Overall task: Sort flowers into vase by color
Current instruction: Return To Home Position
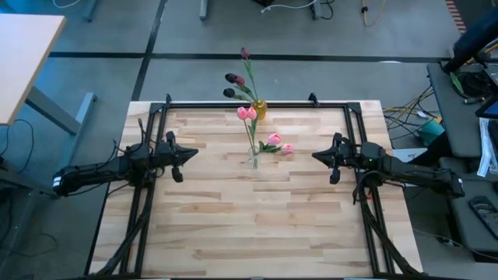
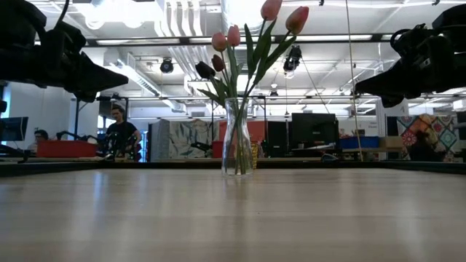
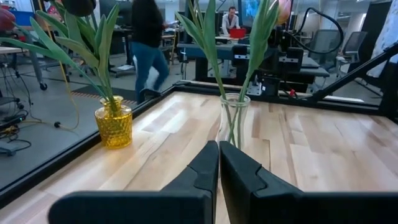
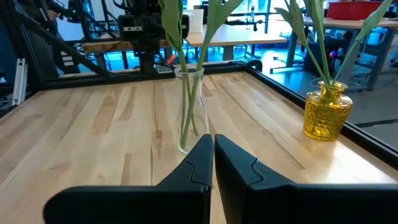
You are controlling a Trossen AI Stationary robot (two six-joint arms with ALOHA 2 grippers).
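Note:
A clear glass vase [image 1: 253, 162] stands mid-table with the stems of several light pink flowers [image 1: 247, 113] in it; their heads lean toward the far and right sides. A yellow glass vase [image 1: 259, 109] at the far edge holds four dark flowers, two maroon and two near-black. My left gripper [image 1: 194, 153] hovers left of the clear vase, shut and empty, pointing level at it [image 3: 234, 121]. My right gripper [image 1: 315, 155] hovers to the vase's right, also shut and empty, facing it [image 4: 189, 106]. In the low view both grippers [image 2: 109, 76] [image 2: 368, 84] hang well above the tabletop.
A black metal frame [image 1: 233, 103] runs along the table's far edge and both sides. Bare wood [image 1: 249, 225] stretches from the vases to the near edge. Beyond the table, a person [image 3: 148, 37] walks on the floor and another [image 2: 120, 135] stands among desks.

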